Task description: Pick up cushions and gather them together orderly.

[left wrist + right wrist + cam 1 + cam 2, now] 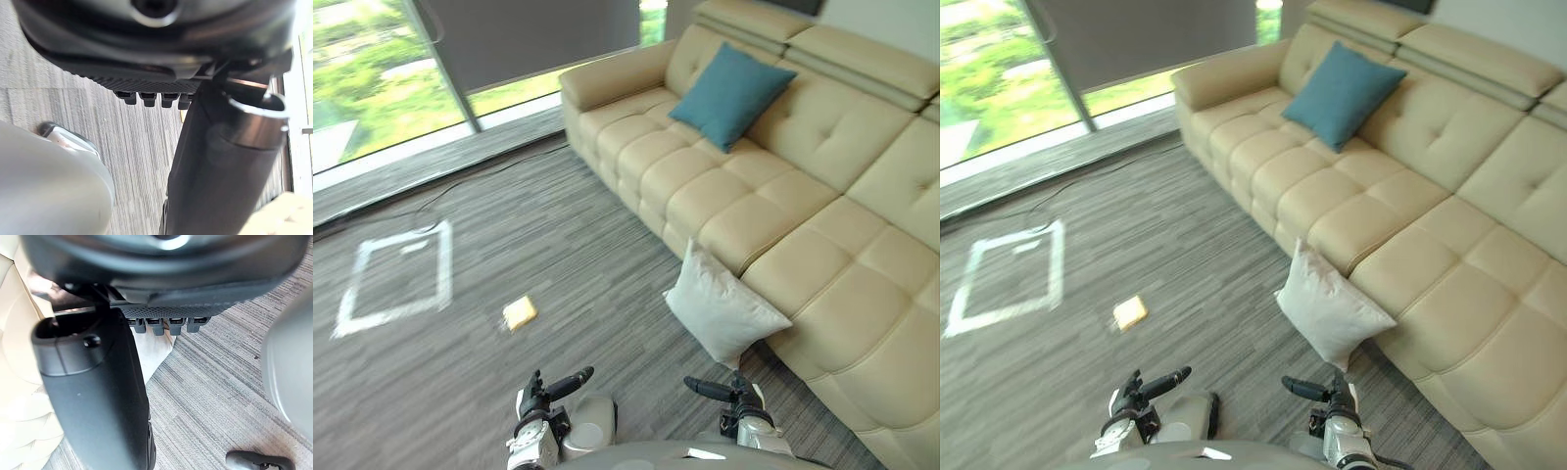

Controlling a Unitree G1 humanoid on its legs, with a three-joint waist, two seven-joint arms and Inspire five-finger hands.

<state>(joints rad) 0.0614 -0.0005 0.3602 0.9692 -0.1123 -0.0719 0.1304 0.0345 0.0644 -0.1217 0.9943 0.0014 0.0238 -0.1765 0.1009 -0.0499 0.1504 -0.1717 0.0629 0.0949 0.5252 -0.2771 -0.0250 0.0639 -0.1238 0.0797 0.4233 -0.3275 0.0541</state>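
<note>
You have gathered nothing yet, and both hands are empty. On the left, a tape square [396,279] and a small flat yellow thing [520,312] lie on the grey ribbed carpet [558,235]. Your left hand [543,392] hangs near, fingers loose and apart. The white cushion [720,304] is soft and creased, with pointed corners. It stands on the floor leaning against the front of the sofa [862,284], just beyond your right hand [732,397], which is equally slack. The teal cushion [729,93], plump and square, rests far off on the seat against the backrest. The sofa looks like smooth, tufted cream leather. Both cushions are left to lift and set together.
</note>
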